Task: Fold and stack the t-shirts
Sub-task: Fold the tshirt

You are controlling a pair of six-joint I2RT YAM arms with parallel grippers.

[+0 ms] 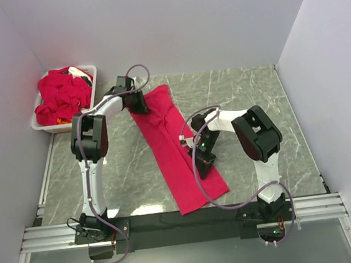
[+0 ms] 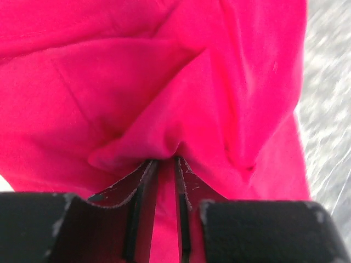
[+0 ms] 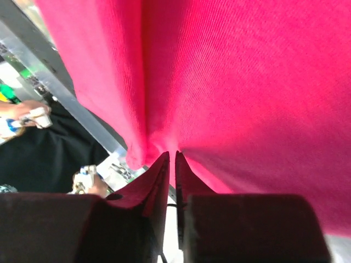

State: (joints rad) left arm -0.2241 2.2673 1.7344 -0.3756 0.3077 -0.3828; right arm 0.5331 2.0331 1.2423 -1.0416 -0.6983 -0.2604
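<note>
Grey marble-look tabletop (image 1: 247,99) is sitting inside a white-walled booth. Plain walls (image 1: 170,25) are closing it in on the left, back & right, w/ an aluminium rail (image 1: 184,216) running along the near edge where both arm bases are bolted. One t-shirt (image 1: 177,156), folded into a long narrow strip, is lying diagonally across the table's middle, from the far centre-left down toward the near rail. Left gripper (image 1: 141,105) is sitting at the strip's far end; in the wrist view its fingers (image 2: 123,189) are pressing almost together on a bunched fold of the red fabric, w/ cloth showing btwn them. Right gripper (image 1: 203,165) is sitting at the strip's right edge, nearer the rail. Its fingers (image 3: 153,181) are nearly touching and pinching a gathered ridge of the same shirt, the cloth falling away on both sides. In the far-left corner, against the wall, a white bin (image 1: 40,127) is holding a crumpled heap of red shirts (image 1: 62,96).
</note>
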